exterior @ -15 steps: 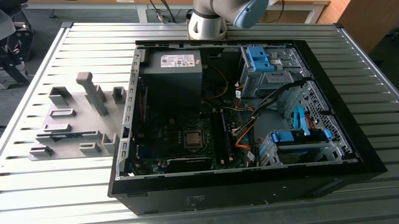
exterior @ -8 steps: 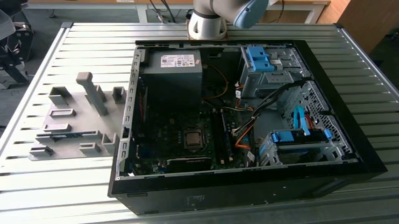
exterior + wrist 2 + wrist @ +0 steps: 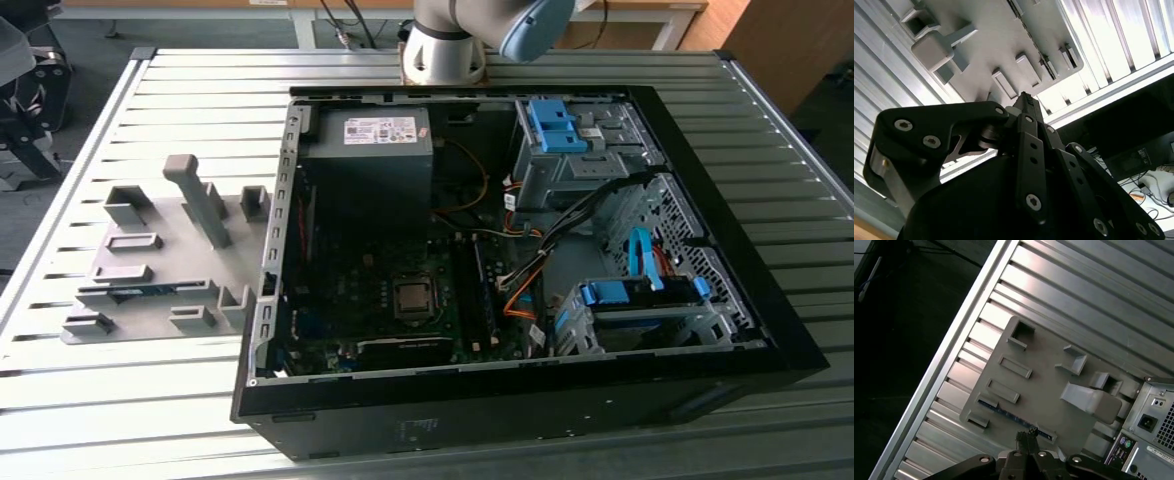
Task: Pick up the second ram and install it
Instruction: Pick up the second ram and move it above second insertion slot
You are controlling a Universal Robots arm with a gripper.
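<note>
The second ram is a thin bluish-green stick standing on edge in a slot of the grey holder plate. In the exterior view the second ram sits near the plate's front, at the exterior view's left, beside the open computer case. My gripper hangs well above the plate, close over the stick's line, its fingertips pressed together with nothing between them. The black motherboard slots lie inside the case.
Grey holder blocks rise from the plate, the tallest near its back. The case holds a power supply, blue drive cages and loose cables. The slatted metal table ends at a raised edge. The arm's base stands behind the case.
</note>
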